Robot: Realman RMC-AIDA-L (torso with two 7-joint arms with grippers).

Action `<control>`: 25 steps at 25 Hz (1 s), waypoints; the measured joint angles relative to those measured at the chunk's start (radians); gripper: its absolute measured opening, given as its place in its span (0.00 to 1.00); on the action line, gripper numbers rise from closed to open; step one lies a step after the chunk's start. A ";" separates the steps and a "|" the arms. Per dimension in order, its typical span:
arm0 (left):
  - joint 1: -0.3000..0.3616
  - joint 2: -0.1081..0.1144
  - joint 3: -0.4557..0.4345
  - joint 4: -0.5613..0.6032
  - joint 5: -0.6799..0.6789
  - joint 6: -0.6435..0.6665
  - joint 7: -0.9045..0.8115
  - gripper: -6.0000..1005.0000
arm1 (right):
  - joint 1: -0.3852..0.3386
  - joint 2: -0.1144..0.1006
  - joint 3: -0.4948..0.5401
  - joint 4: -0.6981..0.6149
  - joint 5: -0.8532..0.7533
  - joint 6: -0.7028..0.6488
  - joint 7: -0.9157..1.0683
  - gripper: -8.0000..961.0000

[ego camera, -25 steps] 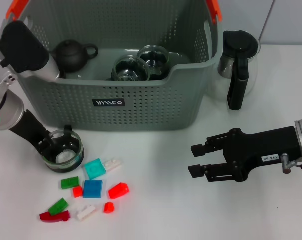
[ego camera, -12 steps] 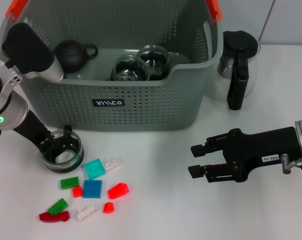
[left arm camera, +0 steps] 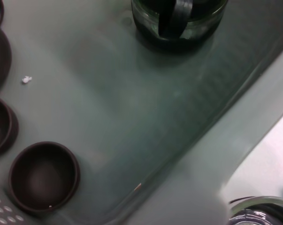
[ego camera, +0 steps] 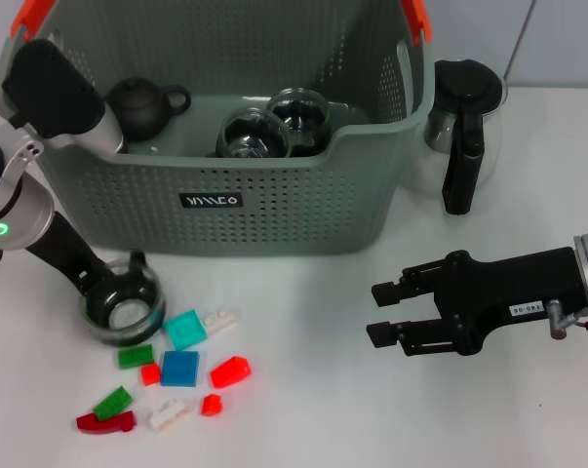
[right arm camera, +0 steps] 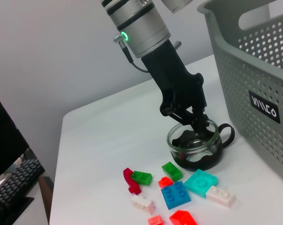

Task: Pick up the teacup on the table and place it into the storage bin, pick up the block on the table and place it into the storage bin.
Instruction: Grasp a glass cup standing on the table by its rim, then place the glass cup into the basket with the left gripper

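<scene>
Left gripper (right arm camera: 194,123) is closing on the rim of the glass teacup (ego camera: 124,310), which sits on the white table (ego camera: 303,409) beside the storage bin (ego camera: 274,195). Right gripper (ego camera: 383,312) is idle, jaws apart, empty. Bin already holds a teapot (ego camera: 142,107) and glass cups (ego camera: 274,125); blocks (ego camera: 179,369) not yet picked. Grey wall (right arm camera: 47,47) behind.

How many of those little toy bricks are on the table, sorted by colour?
Red bricks: 3
Dark red brick: 1
Green bricks: 2
White bricks: 2
Blue brick: 1
Teal brick: 1
Total: 10
</scene>
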 joint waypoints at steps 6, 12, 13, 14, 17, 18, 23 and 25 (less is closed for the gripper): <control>-0.003 0.003 0.008 -0.001 0.000 0.002 -0.005 0.11 | 0.000 0.000 0.000 0.000 0.000 -0.001 0.000 0.59; -0.007 0.004 -0.016 0.042 -0.007 0.067 0.002 0.06 | 0.000 0.000 0.003 0.000 0.000 -0.001 0.000 0.59; -0.008 0.004 -0.030 0.065 -0.012 0.095 0.008 0.06 | 0.000 0.000 0.003 0.000 0.000 0.000 0.000 0.59; -0.008 0.004 -0.043 0.087 -0.016 0.123 0.013 0.06 | 0.002 0.000 0.003 0.000 0.000 0.000 0.000 0.59; -0.020 0.004 -0.128 0.172 -0.035 0.231 0.043 0.07 | 0.005 0.000 0.002 0.000 0.000 0.000 0.000 0.59; -0.029 0.004 -0.170 0.197 -0.048 0.277 0.059 0.07 | 0.005 0.000 0.002 0.000 0.000 0.000 0.000 0.59; -0.073 0.029 -0.414 0.280 -0.171 0.496 0.141 0.08 | 0.006 0.000 0.004 0.000 0.000 0.000 0.000 0.59; -0.082 0.054 -0.476 0.284 -0.242 0.553 0.148 0.08 | 0.006 0.000 0.005 0.000 0.000 -0.001 0.000 0.59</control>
